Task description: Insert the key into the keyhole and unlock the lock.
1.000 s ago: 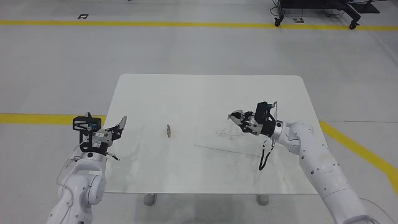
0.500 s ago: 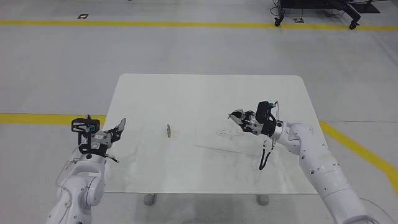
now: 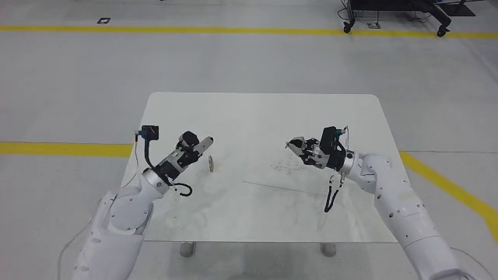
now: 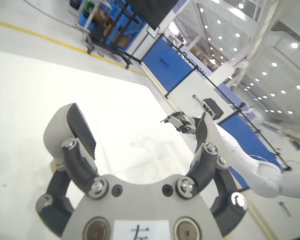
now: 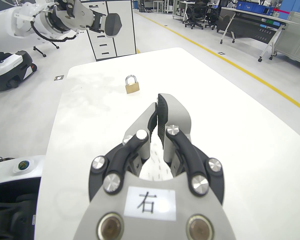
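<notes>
A small brass padlock (image 3: 210,163) (image 5: 132,86) with a silver shackle rests left of the middle of the white table (image 3: 257,117). My left gripper (image 3: 201,145) (image 4: 140,123) (image 5: 110,24) hovers open just left of and above the padlock, with nothing between its fingers. My right gripper (image 3: 294,146) (image 5: 157,106) (image 4: 175,122) is over the right half of the table, pointing at the padlock from a distance. Its fingers are shut on the key, of which a thin metal tip (image 4: 163,120) pokes out at the front.
A black cable loop (image 3: 331,198) hangs from my right forearm over the table's right part. Faint scuff marks (image 3: 280,167) lie between the padlock and the right gripper. The table's left edge (image 3: 140,163) is close behind my left arm.
My left arm has swung from beyond the table's left edge to over the table, ending beside the padlock, still open. The right arm and the padlock have not moved.
</notes>
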